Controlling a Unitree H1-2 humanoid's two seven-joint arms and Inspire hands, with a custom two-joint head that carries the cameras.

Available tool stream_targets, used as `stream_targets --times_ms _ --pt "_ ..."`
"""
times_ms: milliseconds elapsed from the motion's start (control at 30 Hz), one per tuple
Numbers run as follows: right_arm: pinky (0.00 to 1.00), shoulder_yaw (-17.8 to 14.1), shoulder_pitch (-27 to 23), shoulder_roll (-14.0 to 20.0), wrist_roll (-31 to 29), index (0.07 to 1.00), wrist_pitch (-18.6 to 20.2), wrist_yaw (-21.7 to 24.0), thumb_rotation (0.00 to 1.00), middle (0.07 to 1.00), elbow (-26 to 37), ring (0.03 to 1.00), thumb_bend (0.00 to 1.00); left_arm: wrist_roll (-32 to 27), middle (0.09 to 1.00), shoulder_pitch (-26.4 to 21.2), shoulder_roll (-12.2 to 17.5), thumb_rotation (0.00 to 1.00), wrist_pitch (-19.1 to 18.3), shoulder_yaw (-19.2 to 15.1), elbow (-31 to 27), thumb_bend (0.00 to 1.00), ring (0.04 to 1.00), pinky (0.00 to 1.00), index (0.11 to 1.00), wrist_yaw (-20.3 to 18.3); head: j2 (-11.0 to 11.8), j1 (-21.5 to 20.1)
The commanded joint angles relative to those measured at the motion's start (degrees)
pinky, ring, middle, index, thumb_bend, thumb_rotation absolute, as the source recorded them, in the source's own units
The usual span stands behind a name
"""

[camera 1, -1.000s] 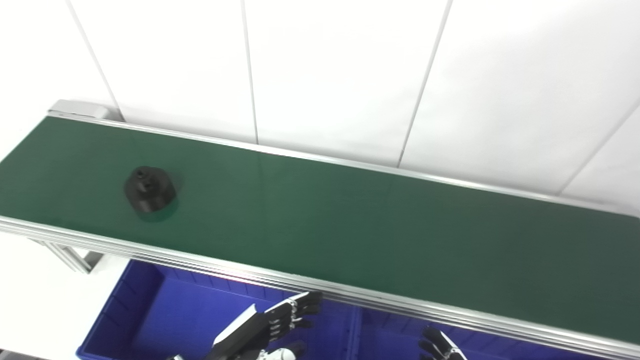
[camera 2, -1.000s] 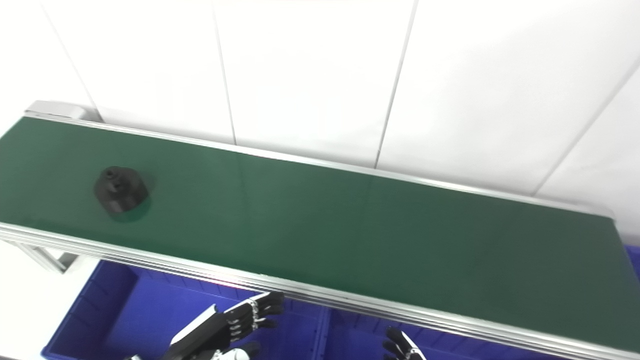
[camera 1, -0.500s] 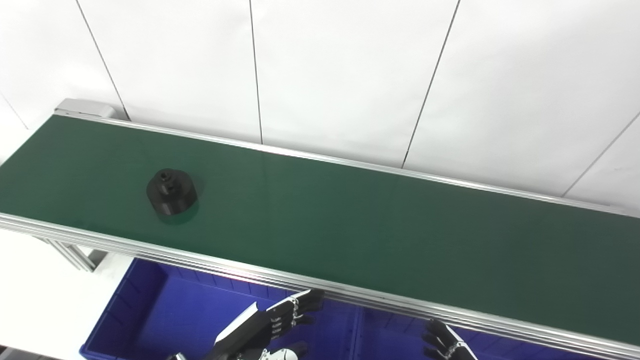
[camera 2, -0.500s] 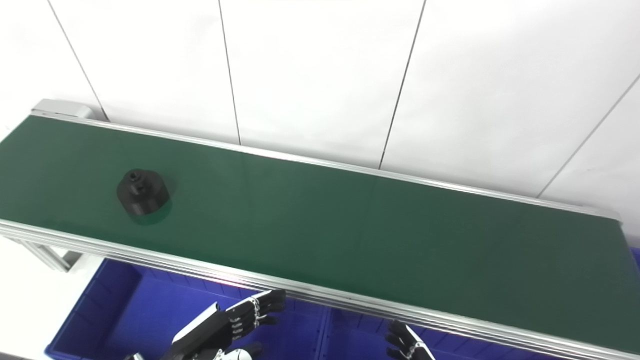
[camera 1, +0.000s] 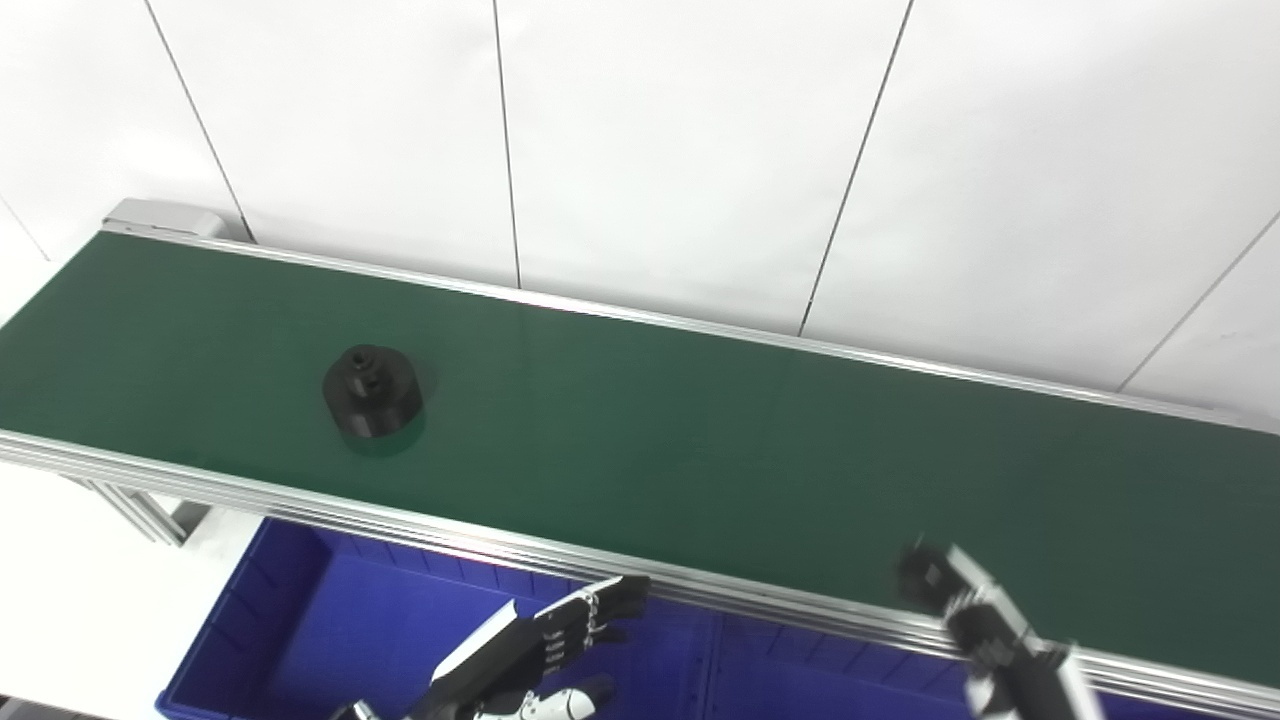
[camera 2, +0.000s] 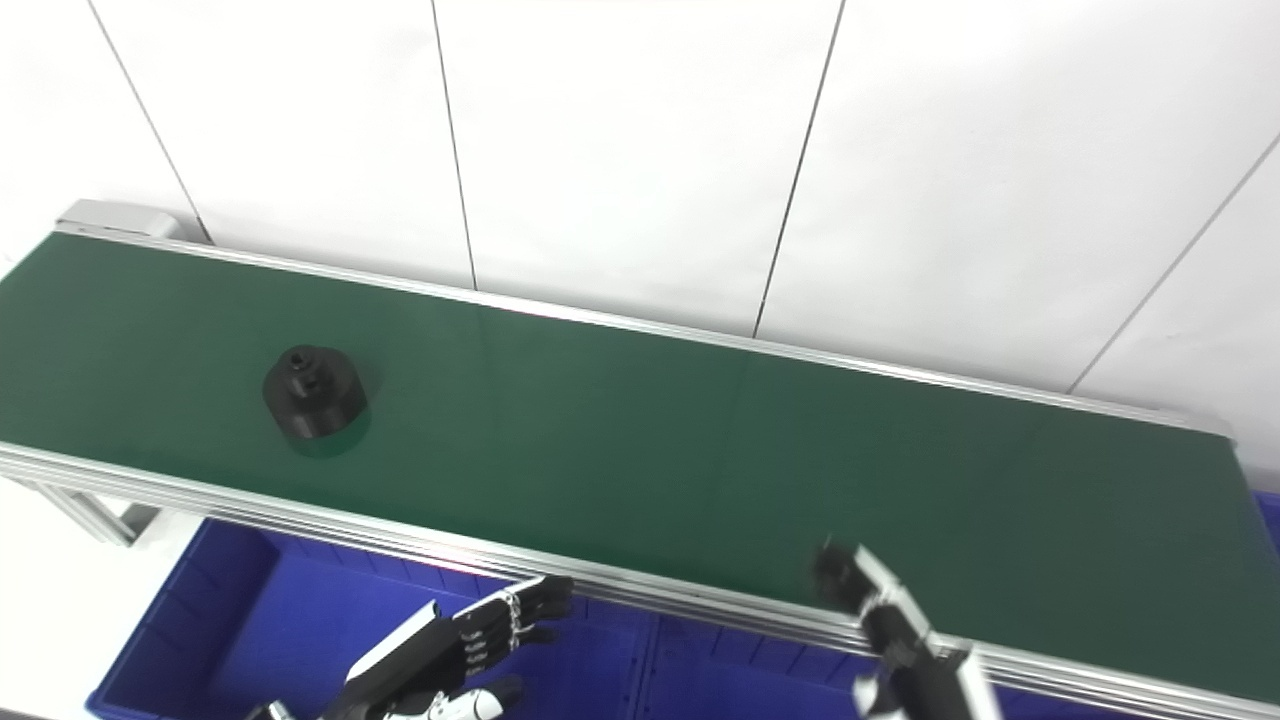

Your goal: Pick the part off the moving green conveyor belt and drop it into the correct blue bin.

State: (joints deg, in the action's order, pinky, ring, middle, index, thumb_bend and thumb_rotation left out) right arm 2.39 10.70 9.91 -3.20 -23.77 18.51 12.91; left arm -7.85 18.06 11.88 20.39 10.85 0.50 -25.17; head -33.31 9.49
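Progress: picking has not begun. I judge the task is at its very start, since the part sits on the belt and no hand touches it.

Left hand [camera 1: 545, 650]: low at about 6 o'clock, over the left blue bin [camera 1: 300, 620]. Its fingers are spread and it holds nothing.

Right hand [camera 1: 975, 625]: at about 4 o'clock, raised over the near rail of the belt. It looks blurry. It holds nothing, but I cannot tell if its fingers are spread or closed.

Blue bins: two show, side by side under the near edge of the belt. The second bin [camera 1: 800, 690] lies to the right of the first, past a wall between them. What shows of both looks bare, but much of each is hidden or cut off.

Green belt [camera 1: 700, 440]: one long belt, running from 9 o'clock to 3 o'clock across the middle.

Part [camera 1: 371, 391]: one black round part with a small knob on top. It stands upright on the belt at about 9 o'clock, well apart from both hands.

Wall: white panels behind the belt, at 12 o'clock.

Left to do: reach the part, grab it, lift it off the belt, carry it to the right bin and let go. I cannot tell from here which bin is the right one.

Count: two hands, two bins, one belt, one part.
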Motion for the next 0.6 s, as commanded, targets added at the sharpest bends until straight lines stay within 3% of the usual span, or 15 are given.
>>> stream_targets --times_ms 0,100,200,267,300,433,567 --pt "0.82 -1.0 -2.4 -0.1 2.3 0.85 -2.5 -2.0 0.86 0.855 2.8 0.847 0.53 -0.5 0.948 -0.3 0.4 0.5 1.2 0.1 -1.8 0.34 0.932 0.89 0.912 0.1 -0.1 0.1" --pt "0.79 -1.1 -8.5 0.2 8.5 0.826 -2.0 -3.3 0.85 0.834 4.2 0.826 0.48 -0.4 0.948 -0.2 0.5 0.49 0.8 -0.1 -2.4 0.34 0.931 0.88 0.912 0.4 -0.4 -0.1" --pt "0.74 -0.2 -13.8 0.0 12.7 0.81 -0.8 -3.8 0.73 0.811 3.7 0.787 0.46 -0.4 0.952 -0.1 0.7 0.5 0.5 -0.1 -2.6 0.34 0.937 0.89 0.915 0.4 -0.5 -0.5" --pt "0.72 0.4 -16.6 -0.5 14.0 0.804 0.4 -4.4 0.66 0.803 2.6 0.771 0.48 -0.4 0.954 -0.1 0.7 0.5 0.6 -0.1 -2.6 0.34 0.939 0.89 0.916 0.5 -0.7 -0.7" --pt "0.7 0.8 -18.4 -0.9 14.8 0.793 1.2 -4.6 0.55 0.794 1.8 0.761 0.5 -0.4 0.953 -0.1 0.7 0.5 0.6 -0.1 -2.6 0.34 0.938 0.89 0.916 0.5 -0.7 -0.7" --pt "0.69 2.6 -24.3 -2.9 19.4 0.781 3.7 -6.0 0.32 0.782 -1.4 0.756 0.56 -0.8 0.954 -0.2 0.6 0.5 0.9 -0.1 -2.5 0.33 0.939 0.89 0.919 0.5 -0.9 -0.8" --pt "0.67 3.9 -28.8 -4.0 23.8 0.758 4.9 -7.6 0.23 0.758 -5.9 0.737 0.64 -1.1 0.955 -0.3 0.7 0.53 0.6 -0.2 -2.7 0.33 0.941 0.9 0.92 0.5 -1.0 -1.2"
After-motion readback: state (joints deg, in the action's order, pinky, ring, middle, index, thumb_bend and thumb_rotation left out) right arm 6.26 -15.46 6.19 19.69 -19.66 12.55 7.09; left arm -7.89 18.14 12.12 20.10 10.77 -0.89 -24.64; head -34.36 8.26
